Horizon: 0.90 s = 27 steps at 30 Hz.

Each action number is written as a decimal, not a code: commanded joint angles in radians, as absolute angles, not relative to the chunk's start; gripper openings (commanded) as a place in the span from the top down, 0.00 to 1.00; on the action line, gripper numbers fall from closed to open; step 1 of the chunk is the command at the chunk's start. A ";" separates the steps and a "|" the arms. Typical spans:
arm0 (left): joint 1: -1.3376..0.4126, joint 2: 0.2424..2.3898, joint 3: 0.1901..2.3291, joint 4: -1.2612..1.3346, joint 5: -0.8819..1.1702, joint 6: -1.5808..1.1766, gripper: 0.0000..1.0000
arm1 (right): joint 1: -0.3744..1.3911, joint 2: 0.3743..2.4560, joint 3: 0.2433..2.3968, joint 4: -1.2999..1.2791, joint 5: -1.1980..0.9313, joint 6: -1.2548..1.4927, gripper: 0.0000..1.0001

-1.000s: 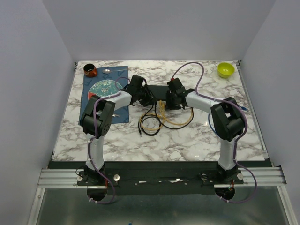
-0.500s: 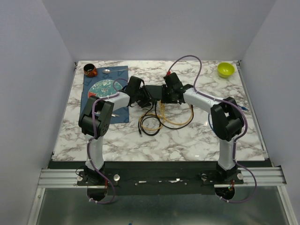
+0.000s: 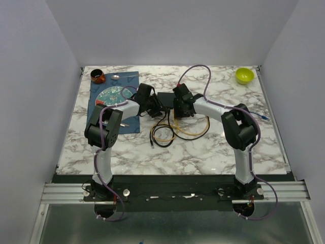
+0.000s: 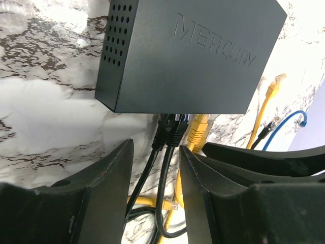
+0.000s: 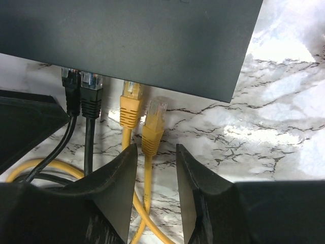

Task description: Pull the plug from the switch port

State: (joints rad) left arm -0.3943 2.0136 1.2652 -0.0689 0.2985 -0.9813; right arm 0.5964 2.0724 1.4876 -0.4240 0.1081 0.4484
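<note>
Overhead, the switch (image 3: pixel 165 98) lies flat near the middle of the marble table (image 3: pixel 203 152), just right of the blue mat (image 3: pixel 130 125), with both arms bent in over it and a tangle of yellow and black cables (image 3: pixel 172 131) trailing toward the near edge; the ports themselves are hidden from up there. The right wrist view shows them: two black plugs (image 5: pixel 81 99) and one yellow plug (image 5: pixel 130 104) seated along the switch's edge, and beside these a second yellow plug (image 5: pixel 153 127) whose clear tip stands just short of the box, apart from it. Its cable runs through the right end effector (image 5: pixel 155 173), whose fingers stand narrowly apart without pinching it. The left wrist view alone shows the raised lettering on the lid and the vented side, and the left end effector (image 4: pixel 156 168), likewise partly spread, straddling the black leads below the ports
</note>
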 commanded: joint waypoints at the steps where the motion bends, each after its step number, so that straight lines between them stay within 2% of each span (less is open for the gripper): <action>1: -0.390 1.968 1.253 -0.061 0.299 -0.982 0.49 | 0.612 2.120 1.509 -0.483 0.158 0.431 0.57; 5: -0.387 1.959 1.252 -0.066 0.299 -0.980 0.49 | 0.614 2.147 1.523 -0.518 0.186 0.422 0.68; 9: -0.385 1.954 1.250 -0.064 0.299 -0.980 0.49 | 0.612 2.134 1.522 -0.552 0.236 0.420 0.98; 15: -0.382 1.944 1.247 -0.060 0.302 -0.982 0.49 | 0.614 1.991 1.451 -0.578 0.343 0.407 0.99; 22: -0.367 1.927 1.239 -0.057 0.301 -0.986 0.49 | 0.612 1.781 1.446 -0.641 0.668 0.327 0.99; 27: -0.359 1.924 1.238 -0.054 0.311 -0.992 0.49 | 0.612 1.689 1.502 -0.661 0.810 0.284 0.99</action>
State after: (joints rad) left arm -0.3676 1.9671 1.2488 -0.0677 0.2993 -0.9844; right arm 0.6113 1.7515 1.4475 -0.6182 0.5888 0.3393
